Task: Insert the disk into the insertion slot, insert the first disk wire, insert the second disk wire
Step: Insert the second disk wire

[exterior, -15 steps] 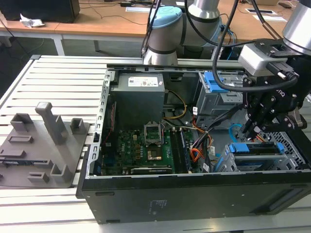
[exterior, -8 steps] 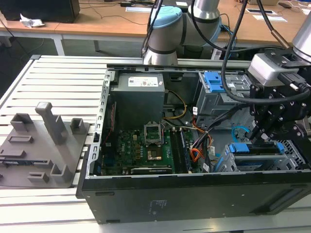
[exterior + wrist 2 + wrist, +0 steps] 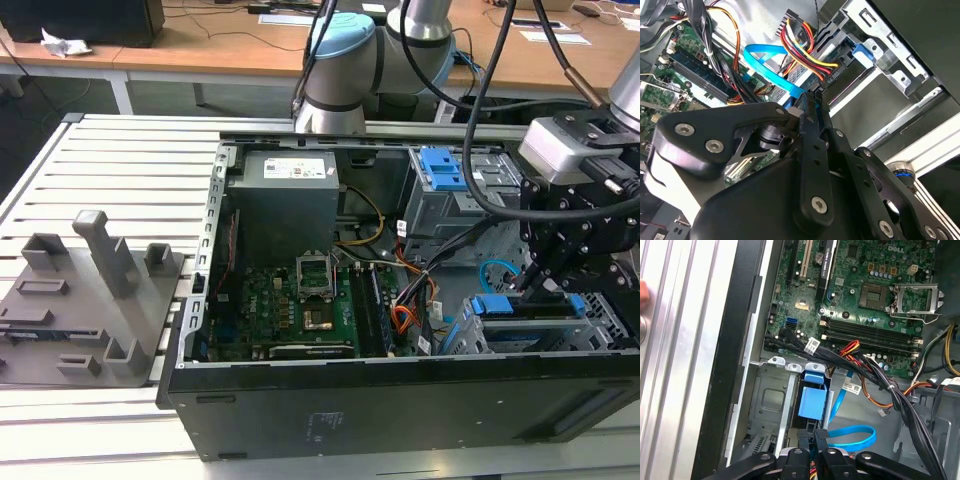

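Slatted aluminium table carried the open case. Nearest, the gripper was pressed together, apparently pinching a connector at the disk, which sat in its slot. Beyond lay the motherboard. A skewed approach could bend the connector.

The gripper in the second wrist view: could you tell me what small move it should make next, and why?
Probably a short, slow push toward the disk, which sits in the insertion slot. The gripper is at the end of the blue cable, close beside the wire bundle that reaches the disk.
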### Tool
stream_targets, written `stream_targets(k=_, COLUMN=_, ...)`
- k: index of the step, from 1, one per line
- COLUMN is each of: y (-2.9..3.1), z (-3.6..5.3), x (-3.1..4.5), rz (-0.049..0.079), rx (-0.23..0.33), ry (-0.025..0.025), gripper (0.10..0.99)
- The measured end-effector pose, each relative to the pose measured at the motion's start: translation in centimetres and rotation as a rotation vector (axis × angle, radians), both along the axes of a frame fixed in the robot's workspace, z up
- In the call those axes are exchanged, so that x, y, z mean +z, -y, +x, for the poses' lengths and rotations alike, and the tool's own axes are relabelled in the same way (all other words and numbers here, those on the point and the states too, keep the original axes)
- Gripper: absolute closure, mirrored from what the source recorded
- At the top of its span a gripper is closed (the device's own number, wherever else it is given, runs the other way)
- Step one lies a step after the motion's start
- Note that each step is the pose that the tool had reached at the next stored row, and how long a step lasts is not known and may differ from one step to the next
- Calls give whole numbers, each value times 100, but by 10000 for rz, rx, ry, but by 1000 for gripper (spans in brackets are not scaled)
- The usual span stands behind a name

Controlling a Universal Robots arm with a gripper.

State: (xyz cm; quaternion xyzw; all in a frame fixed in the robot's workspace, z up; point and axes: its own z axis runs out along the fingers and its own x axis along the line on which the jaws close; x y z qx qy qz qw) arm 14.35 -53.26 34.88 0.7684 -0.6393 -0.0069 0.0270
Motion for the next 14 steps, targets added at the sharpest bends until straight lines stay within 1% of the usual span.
stream_targets(k=4, y=-1, z=0, x=-2, rz=0, rx=-64, ry=0, gripper=922)
stream_targets(k=5, y=-1, z=0, x=-4, rz=-5, rx=-380, ry=0, gripper=922)
stream_targets(k=7, y=-1, z=0, x=-4, rz=-15, rx=-721, ry=0, gripper=922)
stream_targets(k=11, y=0, z=0, x=-7, rz=-17, rx=-1806, ry=-1, gripper=922)
stream_targets(k=12, y=-1, z=1, x=-7, rz=-17, rx=-1968, ry=-1, gripper=922)
stream_targets(k=14, y=-1, z=12, x=-17, rz=-17, rx=-2055, ry=-1, gripper=922)
